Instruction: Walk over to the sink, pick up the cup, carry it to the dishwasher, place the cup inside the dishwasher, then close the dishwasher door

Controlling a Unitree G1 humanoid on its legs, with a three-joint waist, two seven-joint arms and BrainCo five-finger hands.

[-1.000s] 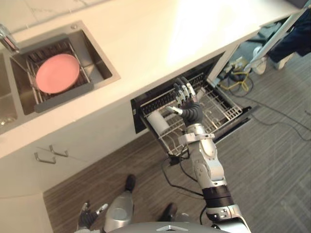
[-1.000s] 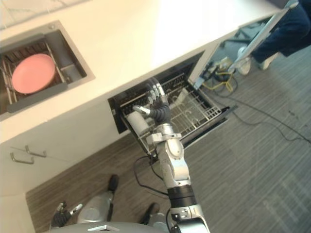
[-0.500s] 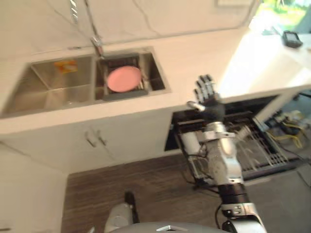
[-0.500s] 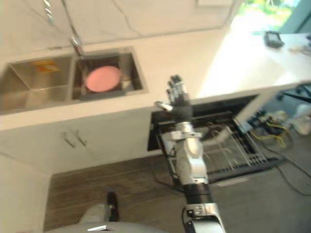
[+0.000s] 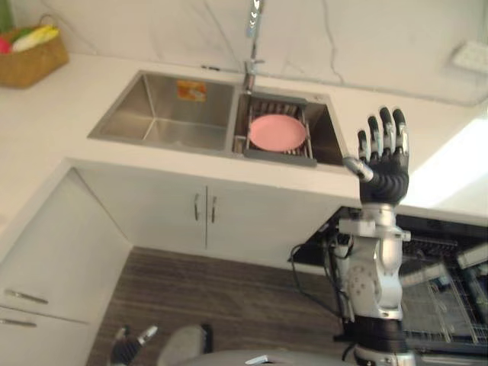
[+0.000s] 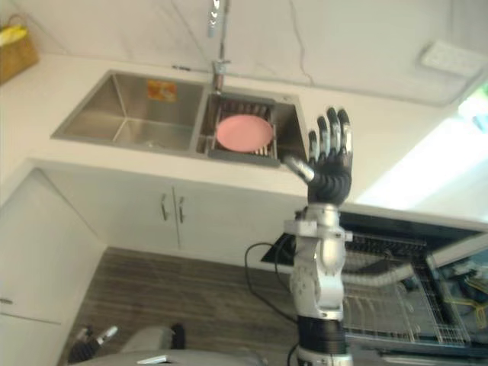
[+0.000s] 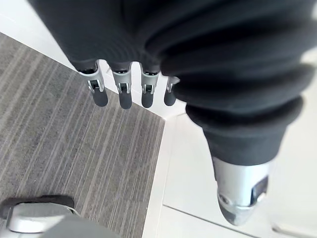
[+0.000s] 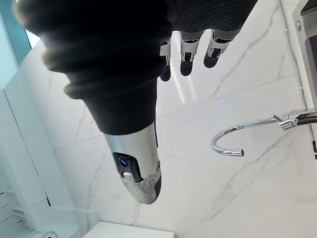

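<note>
robot's empty right hand reaches forward by the counter edge, dishwasher open beside it

the right hand (image 5: 385, 164) points forward and slightly up in front of the counter (image 5: 46, 130), fingers extended and slightly spread, thumb out to the side, holding nothing. the left hand (image 5: 126, 349) hangs low over the floor (image 5: 213, 297), its fingers also straight and empty in its own wrist view.

one sink (image 5: 137, 107) with two basins is sunk in the counter. the left basin carries one orange sticker (image 5: 191, 91) on its back wall. the right basin holds one dark drainer tray (image 5: 278, 156) with one pink plate (image 5: 277, 132) lying flat in it. one faucet (image 5: 252, 30) rises behind the divide between the basins. one basket (image 5: 27, 57) sits at the counter's far left end. two cabinet handles (image 5: 196, 206) hang side by side below the sink.

one dishwasher (image 5: 435, 225) is open under the counter on the robot's right, its wire rack (image 6: 396, 313) drawn out just behind the right forearm. a pale rounded shape (image 6: 377, 278) lies in that rack; whether it is the cup cannot be told.

the counter's front edge runs just behind the right hand and turns a corner at the left. bare striped floor lies before the cabinets, between that corner and the dishwasher.
</note>
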